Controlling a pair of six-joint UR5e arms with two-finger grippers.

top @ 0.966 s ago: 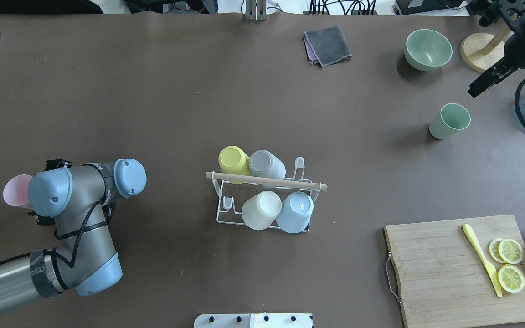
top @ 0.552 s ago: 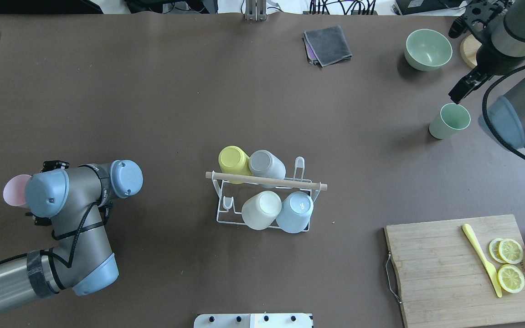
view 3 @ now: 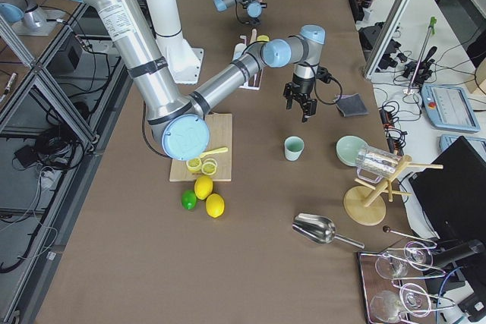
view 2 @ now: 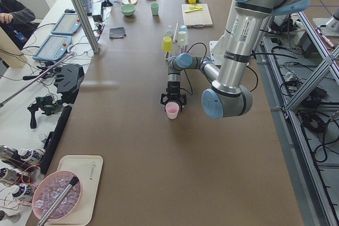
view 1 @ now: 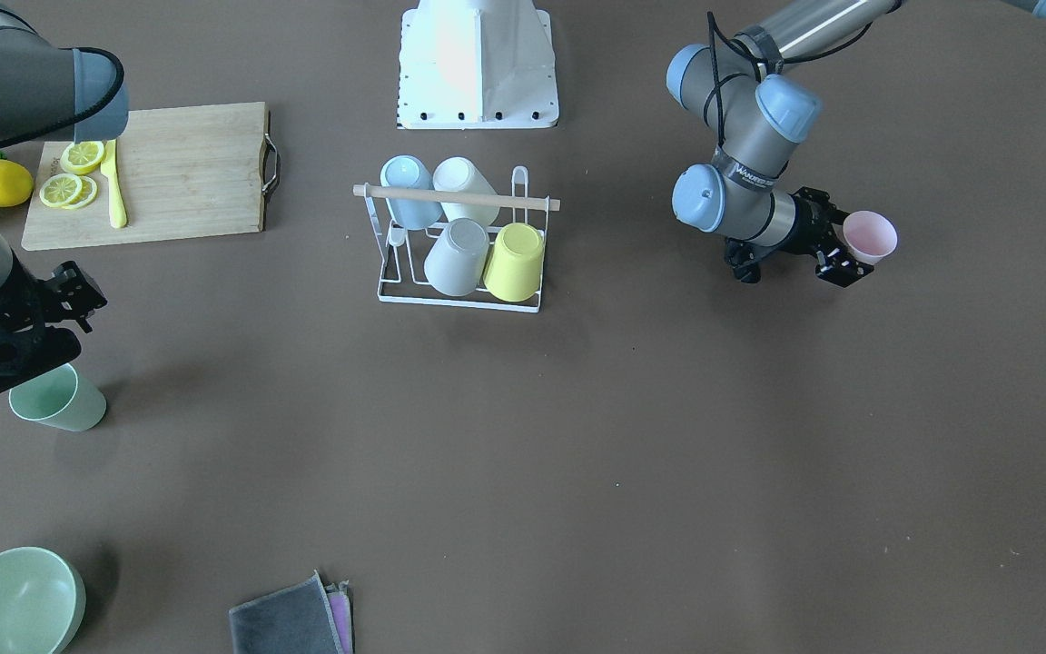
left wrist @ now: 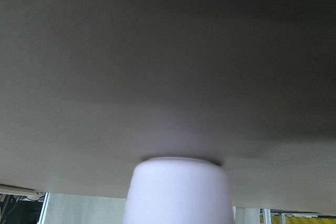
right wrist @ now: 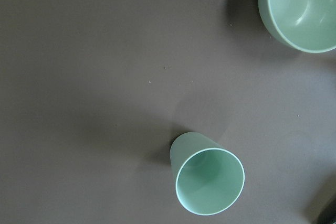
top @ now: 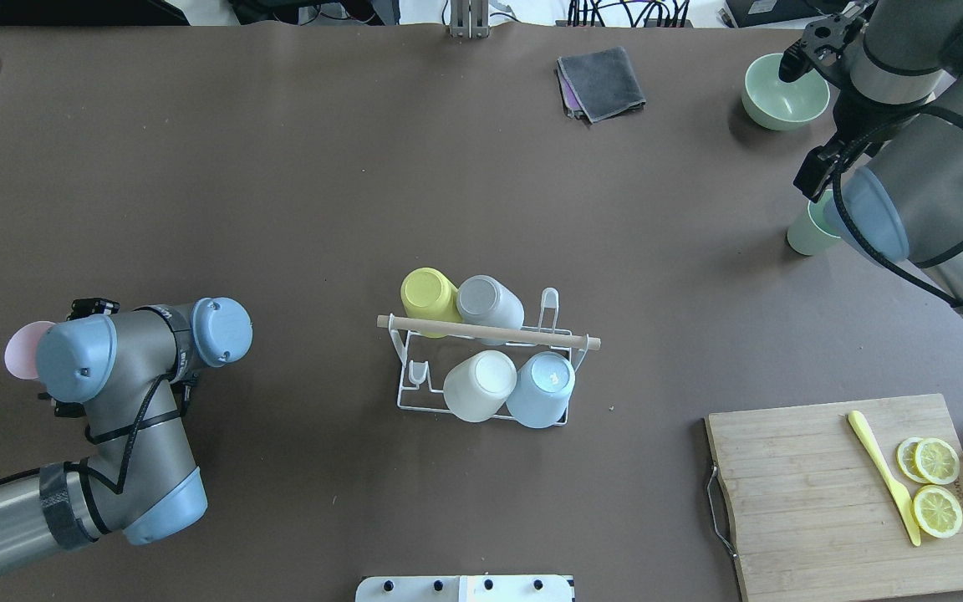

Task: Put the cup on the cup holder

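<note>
Overhead exterior view has the left gripper (view 1: 850,243) low at the left side of the brown table (top: 281,167). Its fingers are spread to either side of a pink cup (view 1: 873,236) that stands upright on the surface. From the table's end the gap looks wider than the cup, and I can't tell whether either pad touches it. Over at the far right, the right gripper (view 3: 299,110) hangs above the table with its fingers parted, near an upright green cup (right wrist: 210,182) but apart from it.

The cup holder (top: 532,336) stands mid-table, well apart from both arms. A yellow cup (top: 430,294), a grey cup (top: 490,303), a white cup (top: 480,385) and a blue cup (top: 542,389) sit upside down on its prongs.

A green bowl (top: 785,90) sits just beyond the green cup, and a folded grey cloth (top: 603,82) lies at the far edge. On the near right, a wooden cutting board (top: 824,502) carries lemon slices (top: 937,485) and a yellow knife (top: 883,477). Along the table's far side runs a bench with tablets (view 2: 58,35).
</note>
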